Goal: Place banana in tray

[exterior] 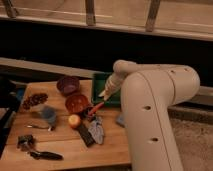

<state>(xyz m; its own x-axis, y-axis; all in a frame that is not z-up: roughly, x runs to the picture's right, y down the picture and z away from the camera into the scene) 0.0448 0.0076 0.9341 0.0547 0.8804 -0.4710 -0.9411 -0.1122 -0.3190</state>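
Note:
The dark green tray (100, 80) sits at the back right of the wooden table, partly covered by my arm. My gripper (106, 93) hangs over the tray's front left part, at the end of the white arm that reaches down from the right. A small pale yellow tapered piece, the banana (108, 88), shows at the gripper's tip just above the tray floor. I cannot tell whether it is held or lying in the tray.
An orange-brown bowl (77, 103) and a purple bowl (67, 84) stand left of the tray. An orange-handled utensil (96, 107), a round yellow-orange fruit (74, 120), a dark cloth (96, 131), a blue cup (49, 116) and dark tools (44, 155) lie on the table (65, 147).

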